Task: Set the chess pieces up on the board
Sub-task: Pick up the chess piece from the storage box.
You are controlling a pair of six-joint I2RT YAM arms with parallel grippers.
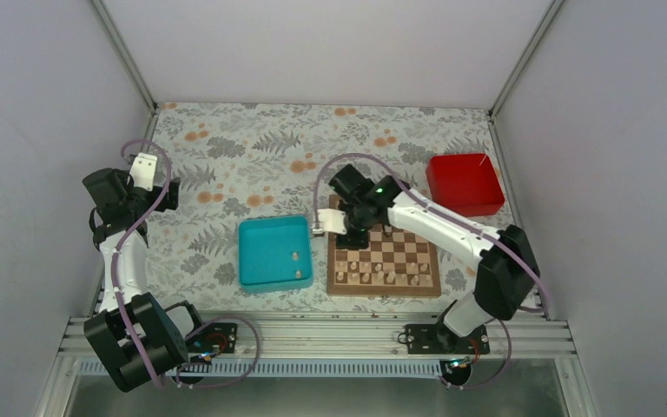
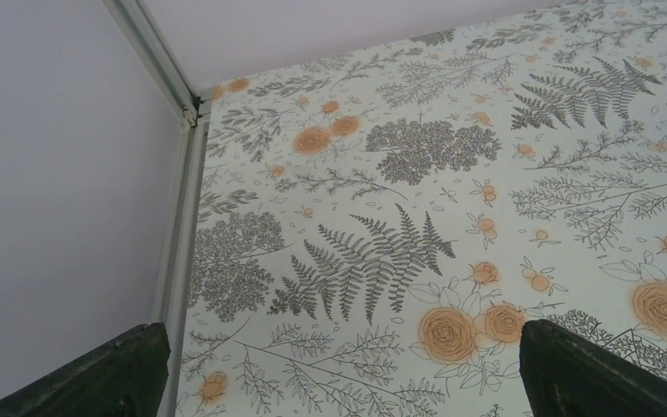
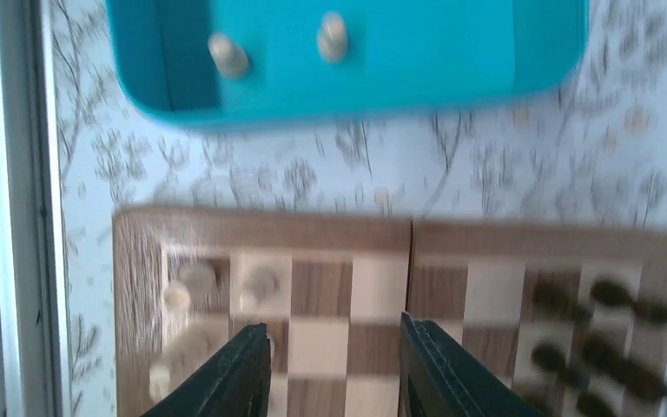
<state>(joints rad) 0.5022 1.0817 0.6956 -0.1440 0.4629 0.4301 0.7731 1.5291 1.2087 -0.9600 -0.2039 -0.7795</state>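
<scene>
Checkered board (image 3: 313, 228) carrying pale chess pieces (image 3: 259, 283) along one edge, right pincer (image 3: 334, 334) hovering apart above, left pincer (image 2: 343, 339) gaping wide

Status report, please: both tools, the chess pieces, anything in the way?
Left tool open, empty. Right tool open, empty, over the board. Two chess pieces lie in teal tray. No obstacle seen.

The far half of the worktop (image 1: 252, 139) lies open from the left wall across to the red box (image 1: 465, 184) by the right edge. Toward the near edge, the teal tray (image 1: 245, 252) and the board (image 1: 430, 285) sit just beside each other, with only a narrow strip between. The right arm (image 1: 439, 224) slants over the board's far part. Pale pieces (image 1: 378, 278) crowd its near rows. The left arm (image 1: 126, 252) stands along the left edge.
</scene>
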